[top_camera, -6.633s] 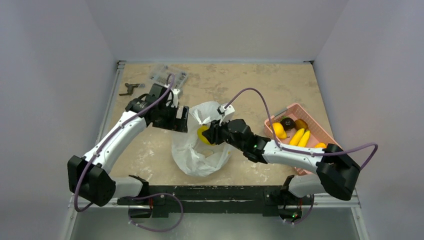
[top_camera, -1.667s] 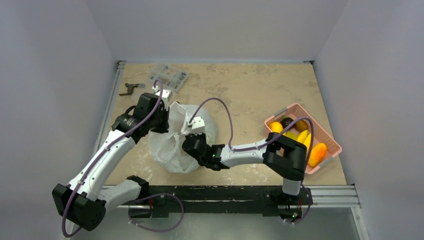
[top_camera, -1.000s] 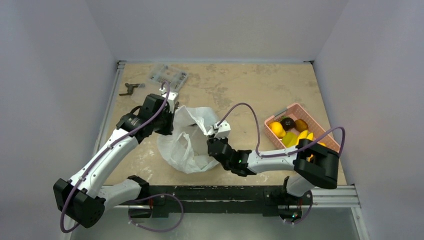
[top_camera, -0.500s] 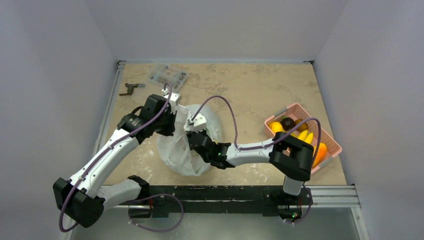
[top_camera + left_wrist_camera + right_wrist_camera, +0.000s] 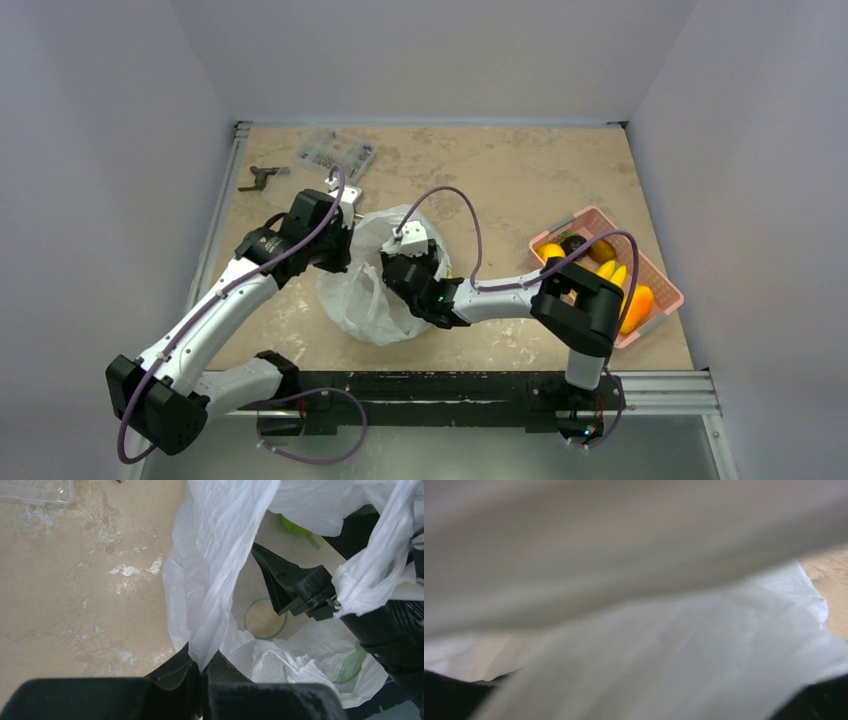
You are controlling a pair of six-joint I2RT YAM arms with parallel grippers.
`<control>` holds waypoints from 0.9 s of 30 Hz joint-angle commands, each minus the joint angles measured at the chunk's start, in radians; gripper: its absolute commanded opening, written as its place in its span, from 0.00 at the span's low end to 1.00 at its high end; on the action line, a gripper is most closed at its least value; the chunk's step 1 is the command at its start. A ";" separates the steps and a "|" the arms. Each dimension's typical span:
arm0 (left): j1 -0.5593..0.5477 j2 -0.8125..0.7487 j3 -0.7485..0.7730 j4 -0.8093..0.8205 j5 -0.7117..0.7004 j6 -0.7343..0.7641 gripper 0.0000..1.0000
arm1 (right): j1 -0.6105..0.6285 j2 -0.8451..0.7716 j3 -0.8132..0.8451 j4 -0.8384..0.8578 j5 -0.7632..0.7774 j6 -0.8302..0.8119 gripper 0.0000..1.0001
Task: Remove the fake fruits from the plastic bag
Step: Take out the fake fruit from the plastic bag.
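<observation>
Pink basket (image 5: 661, 273) holds fake fruits (image 5: 637, 308); left gripper (image 5: 201, 667) clamps plastic bag (image 5: 352, 305) edge; right gripper (image 5: 391, 273) inside, aperture unclear.

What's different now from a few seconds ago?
The right gripper, which held a yellow fruit at the mouth of the bag, no longer shows it and has gone back inside. The left gripper has closed on the bag's edge; the pink basket stayed put.

Pink slatted basket (image 5: 612, 222) sits on the right side of the beige counter (image 5: 500, 180). The far left corner has a clear plastic tray (image 5: 336, 152), with a small dark metal thing (image 5: 262, 177) just beside it.
</observation>
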 commanded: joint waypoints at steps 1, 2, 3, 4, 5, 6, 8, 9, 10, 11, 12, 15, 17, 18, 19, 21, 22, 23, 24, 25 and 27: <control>-0.005 -0.008 0.005 0.033 0.009 0.024 0.00 | -0.041 -0.027 -0.029 0.037 0.049 0.022 0.68; -0.005 -0.008 0.004 0.033 0.009 0.025 0.00 | -0.046 -0.021 -0.024 0.043 0.044 0.010 0.72; -0.005 -0.005 0.004 0.033 0.031 0.025 0.00 | -0.051 -0.008 -0.017 0.045 0.047 0.002 0.77; -0.005 0.000 0.006 0.035 0.037 0.026 0.00 | -0.056 0.003 -0.006 0.035 0.047 0.001 0.80; -0.004 0.007 0.007 0.032 0.043 0.027 0.00 | -0.062 0.013 0.001 0.029 0.047 0.000 0.84; -0.004 0.011 0.010 0.030 0.045 0.028 0.00 | -0.066 0.019 0.003 0.028 0.048 -0.004 0.87; -0.005 0.015 0.009 0.028 0.046 0.029 0.00 | -0.067 0.019 0.002 0.032 0.064 -0.027 0.92; -0.005 0.015 0.010 0.028 0.046 0.029 0.00 | -0.067 0.015 0.000 0.032 0.074 -0.044 0.93; -0.005 0.015 0.010 0.027 0.046 0.030 0.00 | -0.067 0.010 -0.001 0.035 0.077 -0.061 0.95; -0.004 0.013 0.010 0.029 0.046 0.030 0.00 | -0.067 0.002 -0.003 0.039 0.080 -0.084 0.96; -0.004 0.013 0.008 0.029 0.046 0.030 0.00 | -0.065 -0.007 -0.006 0.046 0.098 -0.115 0.96; -0.004 0.018 0.010 0.031 0.050 0.030 0.00 | -0.062 -0.030 -0.009 0.059 0.112 -0.186 0.97; -0.004 0.021 0.010 0.029 0.052 0.031 0.00 | -0.062 -0.035 -0.014 0.082 0.094 -0.237 0.97; -0.005 0.020 0.011 0.029 0.052 0.032 0.00 | -0.062 -0.034 -0.018 0.104 0.086 -0.265 0.97; -0.005 0.021 0.010 0.029 0.052 0.032 0.00 | -0.062 -0.030 -0.018 0.112 0.084 -0.277 0.97; -0.004 0.021 0.010 0.029 0.049 0.032 0.00 | -0.066 -0.022 -0.016 0.131 0.086 -0.309 0.96; -0.005 0.021 0.010 0.029 0.049 0.032 0.00 | -0.067 -0.018 -0.012 0.131 0.092 -0.321 0.96; -0.005 0.021 0.010 0.030 0.049 0.032 0.00 | -0.068 -0.014 -0.010 0.135 0.093 -0.330 0.96; -0.005 0.022 0.010 0.029 0.050 0.032 0.00 | -0.074 -0.011 -0.008 0.138 0.089 -0.333 0.96; -0.004 0.023 0.010 0.029 0.052 0.032 0.00 | -0.081 -0.005 -0.007 0.139 0.081 -0.330 0.96; -0.005 0.025 0.011 0.030 0.055 0.032 0.00 | -0.097 0.009 -0.002 0.122 0.095 -0.307 0.96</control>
